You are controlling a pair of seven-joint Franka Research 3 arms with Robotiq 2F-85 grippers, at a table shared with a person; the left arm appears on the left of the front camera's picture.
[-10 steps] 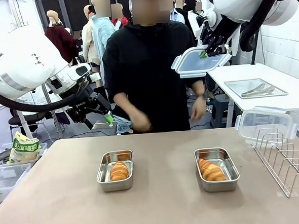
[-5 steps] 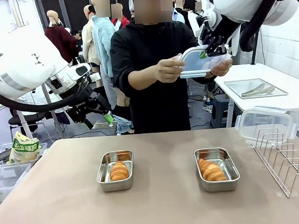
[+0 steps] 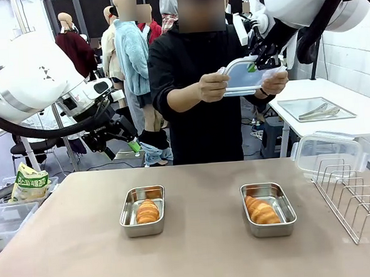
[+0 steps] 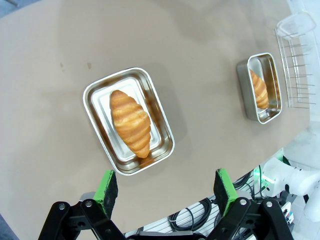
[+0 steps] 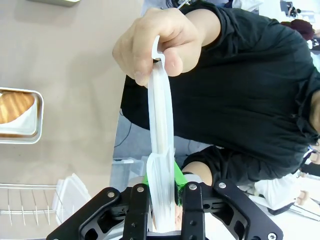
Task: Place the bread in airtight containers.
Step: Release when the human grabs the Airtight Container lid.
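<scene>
The lid's (image 5: 161, 125) lower end is hidden between the right jaws; off to their left, a tin (image 5: 38, 117) is cut by the picture's edge.

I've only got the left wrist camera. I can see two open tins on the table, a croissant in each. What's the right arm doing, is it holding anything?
Observer: The right gripper is raised beyond the table's far edge, shut on a clear lid.
Operator: Is the person touching that lid?
Observer: Yes. One hand pinches the end away from the gripper, and the other hand is at the gripper's end.
Operator: Anything below that arm?
Observer: A flat metal tray with tongs on it sits on a white side table.
</scene>
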